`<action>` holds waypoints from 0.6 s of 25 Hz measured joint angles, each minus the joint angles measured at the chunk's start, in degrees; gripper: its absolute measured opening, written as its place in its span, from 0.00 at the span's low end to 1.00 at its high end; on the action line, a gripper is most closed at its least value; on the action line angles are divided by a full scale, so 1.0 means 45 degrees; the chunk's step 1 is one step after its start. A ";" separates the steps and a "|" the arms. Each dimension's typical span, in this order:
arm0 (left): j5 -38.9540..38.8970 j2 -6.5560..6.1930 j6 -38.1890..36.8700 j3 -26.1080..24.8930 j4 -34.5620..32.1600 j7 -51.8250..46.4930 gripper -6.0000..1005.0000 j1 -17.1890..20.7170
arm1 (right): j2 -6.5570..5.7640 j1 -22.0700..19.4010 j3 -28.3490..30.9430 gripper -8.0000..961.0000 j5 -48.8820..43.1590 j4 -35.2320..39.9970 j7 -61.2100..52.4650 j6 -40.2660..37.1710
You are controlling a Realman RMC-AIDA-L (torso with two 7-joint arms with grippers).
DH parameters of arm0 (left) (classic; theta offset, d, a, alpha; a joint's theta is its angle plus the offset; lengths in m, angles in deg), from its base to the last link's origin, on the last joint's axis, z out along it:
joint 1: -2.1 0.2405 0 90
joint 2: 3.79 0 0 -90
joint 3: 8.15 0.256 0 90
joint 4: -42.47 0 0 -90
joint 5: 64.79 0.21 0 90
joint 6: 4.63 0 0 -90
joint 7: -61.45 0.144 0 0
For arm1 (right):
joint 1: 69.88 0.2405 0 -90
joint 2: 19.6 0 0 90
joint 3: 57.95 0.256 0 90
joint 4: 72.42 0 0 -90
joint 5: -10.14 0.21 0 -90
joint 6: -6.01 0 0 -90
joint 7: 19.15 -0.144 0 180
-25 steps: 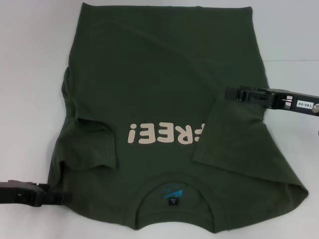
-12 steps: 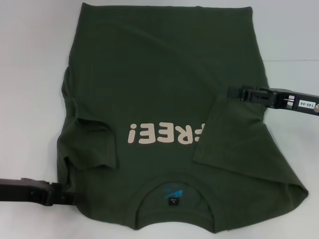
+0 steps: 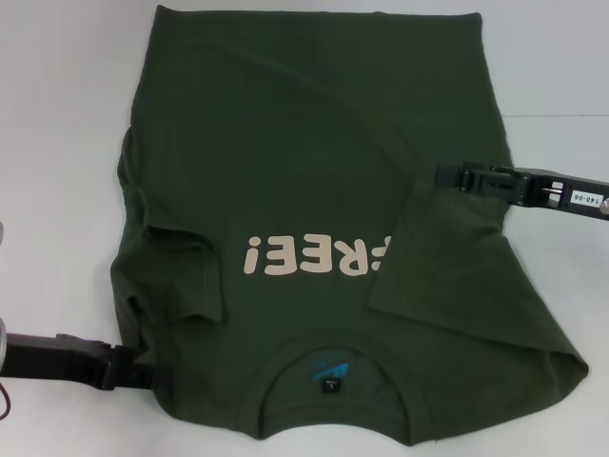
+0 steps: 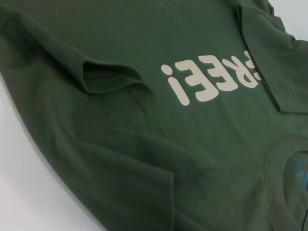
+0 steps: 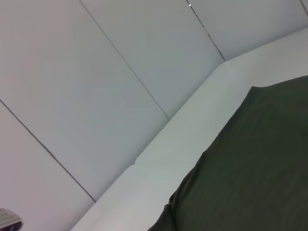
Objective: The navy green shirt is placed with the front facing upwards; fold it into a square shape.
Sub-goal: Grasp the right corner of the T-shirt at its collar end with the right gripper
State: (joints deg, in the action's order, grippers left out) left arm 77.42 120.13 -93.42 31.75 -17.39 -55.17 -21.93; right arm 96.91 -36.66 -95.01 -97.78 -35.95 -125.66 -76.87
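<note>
The navy green shirt (image 3: 314,200) looked soft and limp, best pinched at shoulder edges; both grippers were open.

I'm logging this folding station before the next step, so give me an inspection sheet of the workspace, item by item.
Surface: plain white table, bare around the garment.
Job's thing: dark olive-green short-sleeved cotton shirt, front up, cream FREE! lettering partly covered by one sleeve folded inward; blue neck label showing; not yet square.
Clutter: nothing seen.
Grippers: left tool at the shirt's near left-side edge by the shoulder; right tool at the right-side edge above the folded sleeve.
Cables: a thin reddish one by the left arm.
Surroundings: pale panelled wall behind the table.
</note>
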 joint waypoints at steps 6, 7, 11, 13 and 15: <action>-0.0003 0.0000 0.0054 0.0000 0.0041 -0.0020 0.85 -0.0100 | -0.0001 0.0001 0.0001 0.95 0.0000 0.0000 0.0000 0.0020; 0.0013 0.0000 0.0067 0.0000 0.0069 -0.0024 0.85 -0.0118 | -0.0005 0.0000 0.0000 0.95 0.0000 0.0000 0.0000 0.0031; 0.0077 -0.0001 0.0118 -0.0002 0.0102 -0.0048 0.67 -0.0166 | -0.0022 0.0000 -0.0004 0.95 0.0000 0.0001 0.0000 0.0047; 0.0062 -0.0016 0.0120 -0.0030 0.0102 -0.0050 0.61 -0.0175 | -0.0022 0.0001 -0.0003 0.95 0.0000 0.0000 0.0000 0.0047; 0.0046 -0.0026 0.0121 -0.0044 0.0076 -0.0052 0.56 -0.0180 | -0.0020 0.0001 0.0006 0.95 0.0000 0.0010 0.0000 0.0027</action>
State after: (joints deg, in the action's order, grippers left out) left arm 77.63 120.02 -92.87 31.56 -17.05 -55.40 -22.74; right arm 96.82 -36.66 -94.98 -97.78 -35.91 -125.66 -76.75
